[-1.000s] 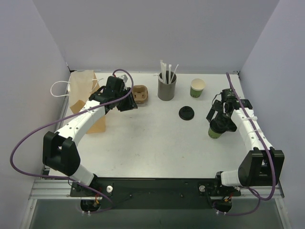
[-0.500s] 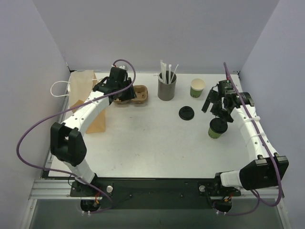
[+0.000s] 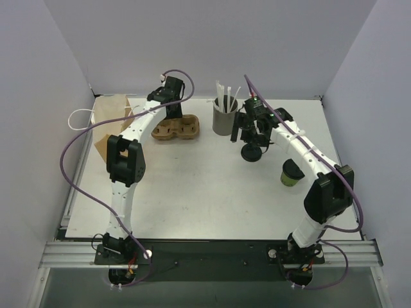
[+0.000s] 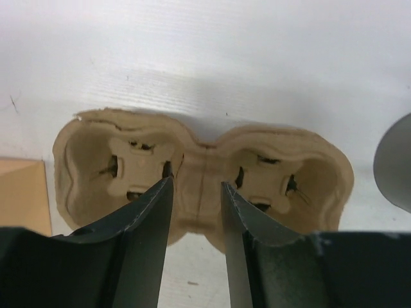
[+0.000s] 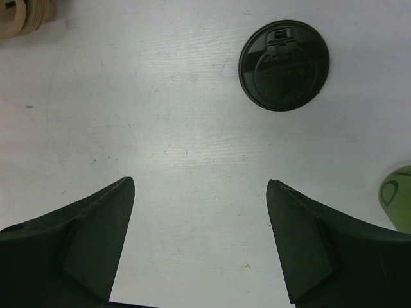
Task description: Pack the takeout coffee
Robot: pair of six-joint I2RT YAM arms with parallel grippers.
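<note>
The lidded takeout coffee (image 3: 292, 173) stands at far right, well apart from the carrier (image 4: 199, 160); straws (image 3: 226, 97) fill the grey holder (image 3: 224, 122). The left end effector (image 4: 196, 183) is slightly parted over the carrier, the right end effector (image 5: 199, 181) wide apart by a loose lid (image 5: 284, 66).

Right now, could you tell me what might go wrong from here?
The left gripper straddles the carrier's thin middle ridge; lifted there, the carrier may flex or tilt.
The open right gripper hovers near the loose lid, close to the straw holder; a swing could knock it.
The lidded cup stands beside the right forearm and might get tipped.
</note>
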